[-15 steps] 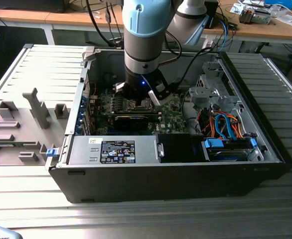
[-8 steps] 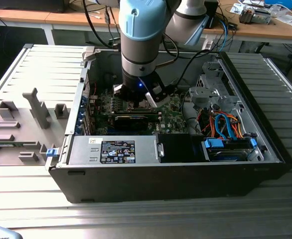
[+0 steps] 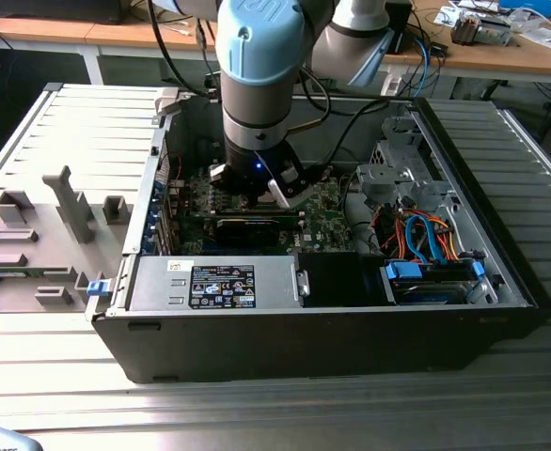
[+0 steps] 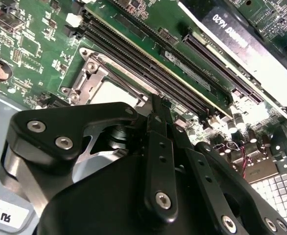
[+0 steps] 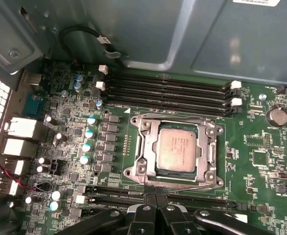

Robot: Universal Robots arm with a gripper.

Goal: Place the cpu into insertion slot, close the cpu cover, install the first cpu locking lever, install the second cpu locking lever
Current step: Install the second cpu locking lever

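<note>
In the first wrist view, the black pincer (image 5: 155, 215) sits closest, its two fingers (image 5: 144, 221) pressed side by side with nothing held between them. Just past the tips lies the cpu (image 5: 177, 150), a flat silvery square. It rests inside the insertion slot (image 5: 158, 170) on the green board (image 5: 261, 161). The cpu cover (image 5: 142, 147), a grey metal frame with a square window, lies flat around the chip, so the chip shows through the window. The pincer is near the edge of this frame, but I cannot tell if it touches it. Beyond the chip run four long black slots (image 5: 168, 93) in a row, and farther still stands the grey wall of the computer case (image 5: 182, 34). In the second wrist view, the pincer (image 4: 155, 110) hangs right over the cover's metal frame (image 4: 92, 73). In the exterior view, the arm (image 3: 257, 85) reaches down into the open case (image 3: 351, 319), which lies on a ribbed metal desk (image 3: 257, 413).
</note>
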